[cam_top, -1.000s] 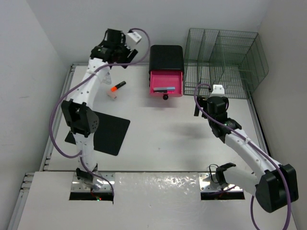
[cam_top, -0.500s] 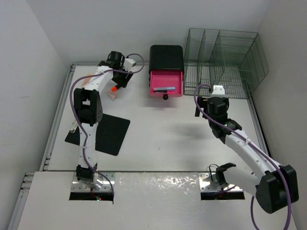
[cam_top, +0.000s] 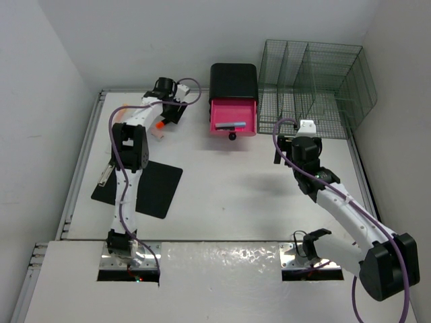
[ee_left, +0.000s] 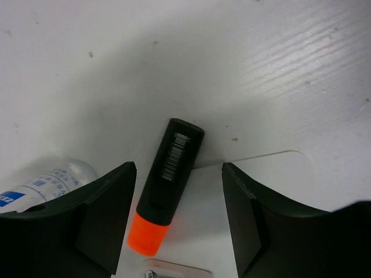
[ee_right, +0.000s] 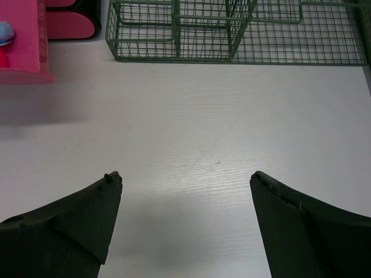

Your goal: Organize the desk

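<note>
Tabletop (cam_top: 229, 195): white, flat, rectangular, thin metal rails along the edges. It lies under both arms and fills the work area.
Left gripper (ee_left: 178, 174): jaws partly open, straddling a black marker (ee_left: 177, 153) with an orange cap that lies flat at the far left. Neither jaw touches it.
Right gripper (ee_right: 185, 176): jaws wide apart, holding nothing, over bare surface near a green wire rack (ee_right: 232, 29) and a pink drawer (ee_right: 20, 40).
</note>
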`<act>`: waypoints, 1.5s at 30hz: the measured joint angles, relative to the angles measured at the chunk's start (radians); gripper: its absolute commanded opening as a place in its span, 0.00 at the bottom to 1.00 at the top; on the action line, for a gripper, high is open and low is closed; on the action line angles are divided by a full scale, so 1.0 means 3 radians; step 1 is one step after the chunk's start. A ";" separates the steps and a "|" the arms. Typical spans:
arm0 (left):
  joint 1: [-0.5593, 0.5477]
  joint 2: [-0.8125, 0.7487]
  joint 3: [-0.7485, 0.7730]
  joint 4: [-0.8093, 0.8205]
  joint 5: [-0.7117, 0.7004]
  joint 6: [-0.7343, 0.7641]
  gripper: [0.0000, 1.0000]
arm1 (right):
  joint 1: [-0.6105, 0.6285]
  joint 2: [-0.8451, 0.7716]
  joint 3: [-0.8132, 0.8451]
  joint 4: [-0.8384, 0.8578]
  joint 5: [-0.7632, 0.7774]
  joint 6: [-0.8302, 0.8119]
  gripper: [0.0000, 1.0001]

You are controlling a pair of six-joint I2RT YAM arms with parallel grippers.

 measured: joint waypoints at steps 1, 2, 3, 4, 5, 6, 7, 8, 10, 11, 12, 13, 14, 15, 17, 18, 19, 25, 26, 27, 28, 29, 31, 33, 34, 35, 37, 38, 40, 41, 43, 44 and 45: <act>0.0006 0.0001 0.0000 0.0028 -0.0019 -0.0001 0.59 | 0.0000 0.0000 0.0000 0.0000 -0.0001 0.0000 0.88; 0.0013 0.0003 0.0000 0.0047 -0.0028 -0.0001 0.59 | 0.0000 0.0000 -0.0003 0.0000 0.0000 0.0000 0.88; 0.0019 0.0005 0.0000 0.0053 -0.0033 -0.0001 0.58 | 0.0000 0.0000 -0.0006 0.0000 0.0000 0.0000 0.88; 0.0025 0.0009 0.0000 0.0058 -0.0041 -0.0003 0.57 | 0.0000 0.0000 -0.0011 0.0000 0.0001 0.0000 0.88; 0.0029 0.0018 0.0000 0.0067 -0.0039 -0.0009 0.56 | 0.0000 0.0000 -0.0015 -0.0001 0.0000 -0.0001 0.88; 0.0038 0.0020 0.0000 0.0070 -0.0038 -0.0011 0.55 | 0.0000 0.0000 -0.0018 -0.0001 0.0000 -0.0001 0.88; 0.0045 0.0020 0.0000 0.0070 -0.0028 -0.0020 0.53 | 0.0000 0.0000 -0.0019 -0.0001 0.0000 -0.0001 0.88; 0.0050 0.0023 0.0000 0.0070 -0.0020 -0.0028 0.52 | 0.0000 0.0000 -0.0019 -0.0001 0.0000 -0.0001 0.88; 0.0066 0.0025 0.0000 0.0066 0.0015 -0.0058 0.50 | 0.0000 0.0000 -0.0019 -0.0001 0.0001 -0.0004 0.88; 0.0075 0.0027 0.0000 0.0062 0.0043 -0.0078 0.49 | 0.0000 0.0000 -0.0019 -0.0001 0.0001 -0.0006 0.88; 0.0089 0.0027 0.0000 0.0052 0.0086 -0.0097 0.49 | 0.0000 0.0000 -0.0019 0.0000 0.0001 -0.0011 0.88; 0.0097 0.0028 0.0000 0.0045 0.0112 -0.0107 0.46 | 0.0000 0.0000 -0.0019 -0.0001 0.0001 -0.0014 0.88; 0.0109 0.0028 0.0001 0.0032 0.0155 -0.0116 0.44 | 0.0000 0.0000 -0.0019 -0.0001 0.0001 -0.0015 0.88; 0.0120 0.0031 0.0004 0.0014 0.0196 -0.0122 0.42 | 0.0000 0.0000 -0.0019 -0.0001 0.0001 -0.0015 0.88; 0.0135 0.0036 0.0014 -0.0019 0.0275 -0.0142 0.20 | 0.0000 0.0000 -0.0019 -0.0001 0.0001 -0.0017 0.88; 0.0140 0.0037 0.0015 -0.0041 0.0305 -0.0146 0.07 | 0.0000 -0.0001 -0.0019 -0.0001 0.0003 -0.0019 0.88; 0.0145 0.0037 0.0017 -0.0046 0.0338 -0.0146 0.00 | 0.0000 -0.0005 -0.0019 -0.0003 0.0003 -0.0022 0.88; 0.0150 0.0036 0.0015 -0.0041 0.0473 -0.0158 0.00 | 0.0000 -0.0095 -0.0019 -0.0001 0.0011 -0.0024 0.88; 0.0153 0.0032 0.0014 -0.0046 0.0506 -0.0163 0.00 | 0.0000 -0.0107 -0.0019 -0.0001 0.0015 -0.0024 0.88; 0.0153 0.0028 0.0013 -0.0052 0.0526 -0.0167 0.00 | 0.0000 -0.0113 -0.0019 -0.0001 0.0023 -0.0024 0.88; 0.0153 0.0011 -0.0001 -0.0057 0.0553 -0.0177 0.00 | 0.0000 -0.0114 -0.0019 -0.0001 0.0025 -0.0024 0.88; 0.0151 -0.0010 -0.0027 -0.0081 0.0581 -0.0187 0.00 | 0.0000 -0.0114 -0.0019 -0.0001 0.0027 -0.0024 0.88; 0.0148 -0.0071 -0.0080 -0.0170 0.0645 -0.0202 0.00 | 0.0000 -0.0116 -0.0019 -0.0001 0.0027 -0.0024 0.88; 0.0135 -0.0173 -0.0140 -0.0247 0.0704 -0.0217 0.00 | 0.0000 -0.0117 -0.0019 -0.0001 0.0027 -0.0024 0.88; 0.0128 -0.0242 -0.0173 -0.0282 0.0736 -0.0225 0.00 | 0.0000 -0.0118 -0.0019 -0.0001 0.0025 -0.0024 0.88; 0.0125 -0.0328 -0.0198 -0.0310 0.0764 -0.0235 0.00 | 0.0000 -0.0120 -0.0019 -0.0001 0.0025 -0.0024 0.88; 0.0109 -0.0538 -0.0214 -0.0347 0.0815 -0.0251 0.00 | 0.0000 -0.0121 -0.0019 -0.0003 0.0024 -0.0023 0.88; 0.0098 -0.0660 -0.0214 -0.0346 0.0824 -0.0256 0.00 | 0.0000 -0.0122 -0.0019 -0.0001 0.0024 -0.0023 0.88; 0.0058 -0.0905 -0.0211 -0.0354 0.0828 -0.0254 0.00 | 0.0000 -0.0125 -0.0019 -0.0003 0.0024 -0.0023 0.88; 0.0028 -0.1030 -0.0200 -0.0360 0.0824 -0.0248 0.00 | 0.0000 -0.0125 -0.0019 -0.0003 0.0023 -0.0023 0.88; -0.0109 -0.1245 -0.0145 -0.0392 0.0809 -0.0210 0.00 | 0.0000 -0.0125 -0.0019 -0.0001 0.0023 -0.0023 0.88; -0.0202 -0.1329 -0.0130 -0.0401 0.0799 -0.0182 0.00 | 0.0000 -0.0125 -0.0019 -0.0003 0.0023 -0.0023 0.88; -0.0333 -0.1411 -0.0126 -0.0407 0.0791 -0.0154 0.00 | 0.0000 -0.0125 -0.0019 -0.0001 0.0023 -0.0023 0.88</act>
